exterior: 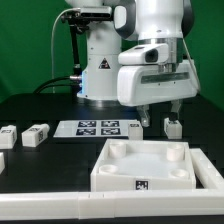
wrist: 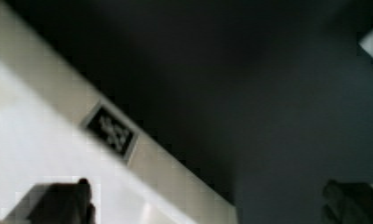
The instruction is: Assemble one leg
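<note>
Hanging low over the black tabletop, the white arm holds its fingers just behind the far edge of the big white square piece. The fingers are spread wide. In the wrist view their two dark tips sit far apart, with nothing pinched between them. That view is blurred. It shows only dark tabletop, a bit of another white piece at the right edge and a slanting white surface with a black-and-white tag on its edge, and which part that surface belongs to cannot be told.

The leg stands on the tabletop just below the fingers, on the exterior view's right. It is near the far right corner of the square piece and to the right of the marker board. Its tag faces the camera. It appears to rest free on the tabletop, but whether a finger touches it cannot be told from here.

Two more small white blocks sit well apart from it, on the exterior view's left, each with a tag on its face. The square piece lies flat in front with its round corner sockets facing up and a tag on its near wall. A long white bar runs along the near edge.
</note>
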Motion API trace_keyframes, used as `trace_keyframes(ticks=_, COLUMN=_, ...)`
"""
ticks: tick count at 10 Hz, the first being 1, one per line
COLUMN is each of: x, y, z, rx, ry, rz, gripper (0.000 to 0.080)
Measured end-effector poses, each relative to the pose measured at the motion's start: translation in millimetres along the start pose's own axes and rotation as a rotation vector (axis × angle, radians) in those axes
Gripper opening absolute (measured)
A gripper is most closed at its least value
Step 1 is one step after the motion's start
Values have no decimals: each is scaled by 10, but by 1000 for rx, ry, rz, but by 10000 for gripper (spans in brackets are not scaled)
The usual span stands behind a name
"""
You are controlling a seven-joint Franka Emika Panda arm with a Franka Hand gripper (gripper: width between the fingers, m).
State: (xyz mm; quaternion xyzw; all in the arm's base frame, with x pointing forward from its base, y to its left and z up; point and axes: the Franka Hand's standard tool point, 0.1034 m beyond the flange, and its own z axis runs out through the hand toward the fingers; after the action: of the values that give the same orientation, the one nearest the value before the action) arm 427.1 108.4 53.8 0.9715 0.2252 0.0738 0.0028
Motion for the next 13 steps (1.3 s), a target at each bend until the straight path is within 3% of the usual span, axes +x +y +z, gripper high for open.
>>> trace_keyframes(ticks=4, x=-112, y=-382, z=31, rx=29, ry=-23, rz=581, gripper=648)
trace_keyframes(ticks=9, x=-135, y=-388, z=56, rx=35, ry=-57, rz=578, gripper=648)
trace_keyframes(ticks=11, x=-194, y=-374, z=43, rx=71, ry=-273, rz=536, gripper=648)
trace_keyframes(ticks=13, x=-276, y=-456, z=16, rx=99, ry=-454, rz=529, gripper=648)
